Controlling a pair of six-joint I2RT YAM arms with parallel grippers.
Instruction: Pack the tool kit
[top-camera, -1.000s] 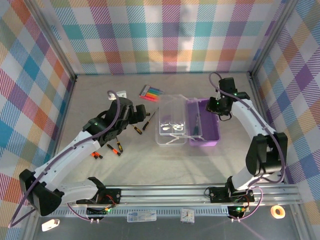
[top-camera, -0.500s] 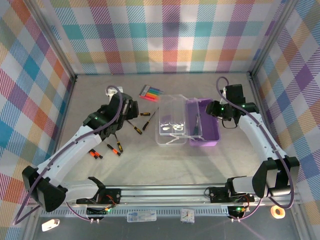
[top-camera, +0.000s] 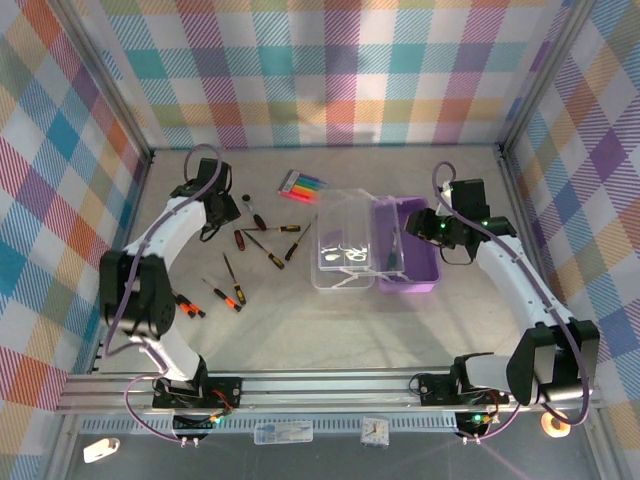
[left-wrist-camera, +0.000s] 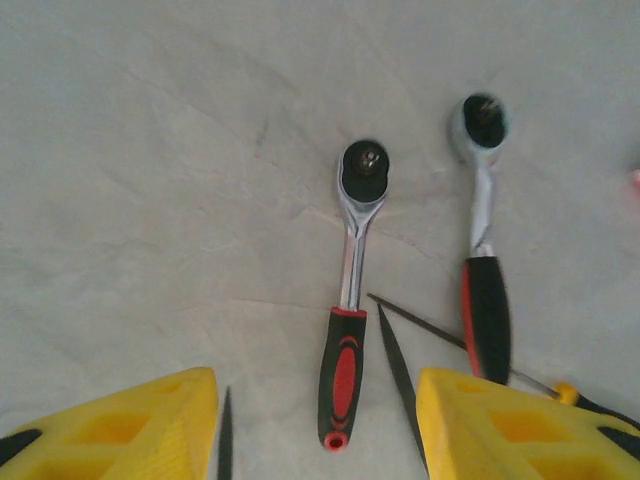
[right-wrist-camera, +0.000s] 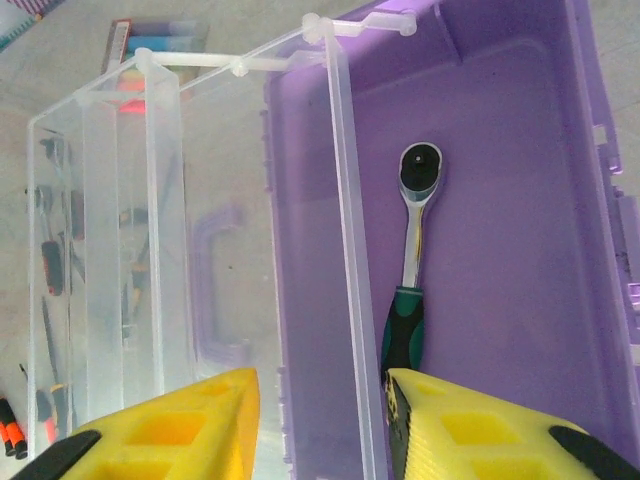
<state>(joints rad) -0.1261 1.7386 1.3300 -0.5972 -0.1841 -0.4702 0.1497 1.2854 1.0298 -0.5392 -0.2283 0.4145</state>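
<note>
The tool kit lies open in the middle of the table, its clear lid (top-camera: 343, 245) flat beside the purple base (top-camera: 420, 268). A green-handled ratchet (right-wrist-camera: 410, 290) rests inside the base (right-wrist-camera: 500, 200). My right gripper (top-camera: 422, 228) hovers over the base, open, its fingers (right-wrist-camera: 322, 390) straddling the lid's rim (right-wrist-camera: 345, 250). My left gripper (top-camera: 220, 207) is at the back left, open. A red-and-black ratchet (left-wrist-camera: 350, 330) lies on the table between its fingers (left-wrist-camera: 315, 390), untouched. A second ratchet (left-wrist-camera: 485, 290) lies to its right. Orange-handled screwdrivers (top-camera: 272, 256) are scattered left of the kit.
A flat pack of coloured markers (top-camera: 303, 185) lies behind the lid. More small screwdrivers (top-camera: 232, 290) and bits (top-camera: 190, 306) sit nearer the front left. Thin black shafts (left-wrist-camera: 400, 370) lie beside the red ratchet. Checked walls close in the table on three sides.
My left arm has moved further left and lower, its gripper now over the ratchets and its jaws narrower. The right gripper has shifted slightly over the base.
</note>
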